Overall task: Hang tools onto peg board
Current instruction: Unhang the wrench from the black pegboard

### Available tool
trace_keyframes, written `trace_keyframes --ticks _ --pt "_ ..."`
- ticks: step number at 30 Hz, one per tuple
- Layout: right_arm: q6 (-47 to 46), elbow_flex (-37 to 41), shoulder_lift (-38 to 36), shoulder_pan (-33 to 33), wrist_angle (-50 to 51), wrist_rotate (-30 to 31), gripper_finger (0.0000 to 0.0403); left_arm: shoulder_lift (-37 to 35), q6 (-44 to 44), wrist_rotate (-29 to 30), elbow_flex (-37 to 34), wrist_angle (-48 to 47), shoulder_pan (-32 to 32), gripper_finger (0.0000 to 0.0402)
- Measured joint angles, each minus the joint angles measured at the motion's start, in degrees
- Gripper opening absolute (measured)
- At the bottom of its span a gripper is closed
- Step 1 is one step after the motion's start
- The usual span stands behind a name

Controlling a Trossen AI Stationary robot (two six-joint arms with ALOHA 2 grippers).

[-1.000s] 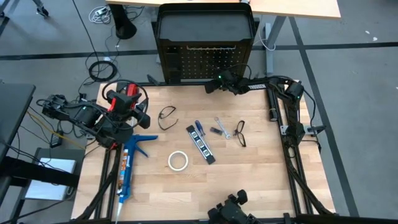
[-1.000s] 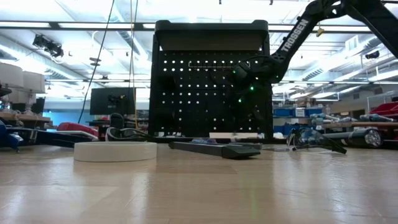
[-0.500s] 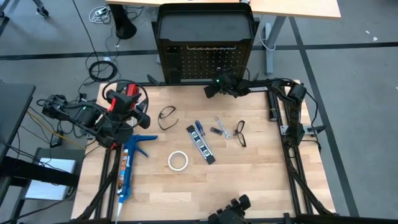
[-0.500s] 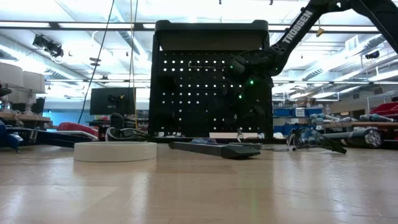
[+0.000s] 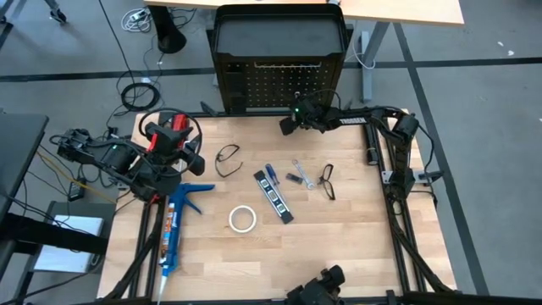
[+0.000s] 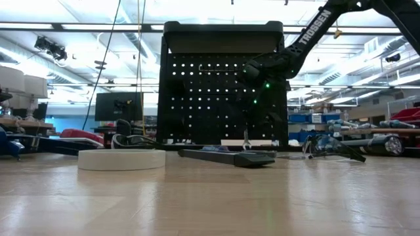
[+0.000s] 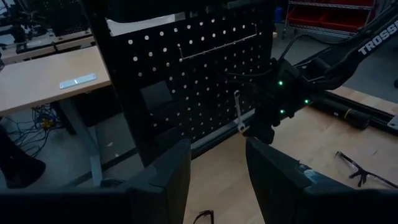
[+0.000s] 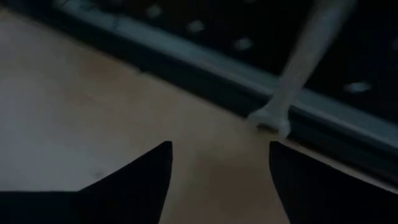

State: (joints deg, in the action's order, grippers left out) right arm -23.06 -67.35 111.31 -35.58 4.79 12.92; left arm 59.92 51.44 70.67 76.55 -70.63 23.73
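The black peg board (image 5: 279, 80) stands upright at the table's far edge. A silver wrench (image 7: 238, 112) hangs on it by its upper end, its lower end (image 8: 273, 118) just above the board's base. My right gripper (image 5: 288, 127) is open right in front of the wrench, with nothing between its fingers. My left gripper (image 7: 217, 180) is open and raised over the table's left edge, facing the board. On the table lie two safety glasses (image 5: 227, 158) (image 5: 328, 181), a blue-handled screwdriver (image 5: 271, 175), a black-and-white tool (image 5: 273, 196), a second wrench (image 5: 302, 174) and a white tape roll (image 5: 242, 219).
A long blue caulking gun (image 5: 174, 222) lies along the table's left side. A red-handled tool (image 5: 169, 131) sits by my left arm. Bare wood spans the table's near half. Cables lie on the floor to the left.
My right gripper has drawn back a little from the peg board toward the table's near edge and tipped. In the low view the wrench's lower end now shows below the gripper, hanging in front of the board.
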Motion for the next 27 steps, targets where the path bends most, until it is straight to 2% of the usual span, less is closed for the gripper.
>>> trace_keyframes --ticks 5,10,27 --pt "-3.6 0.0 0.0 -1.8 -2.8 5.4 0.0311 0.0 -0.1 0.0 0.0 0.5 0.0 0.016" --pt "-5.0 0.0 1.1 -3.6 -6.9 5.3 0.033 0.0 -0.2 -0.1 0.0 0.4 0.0 0.016" --pt "-4.0 0.0 2.7 -3.9 -7.8 6.1 0.0247 0.0 -0.2 -1.4 0.0 0.5 0.0 0.016"
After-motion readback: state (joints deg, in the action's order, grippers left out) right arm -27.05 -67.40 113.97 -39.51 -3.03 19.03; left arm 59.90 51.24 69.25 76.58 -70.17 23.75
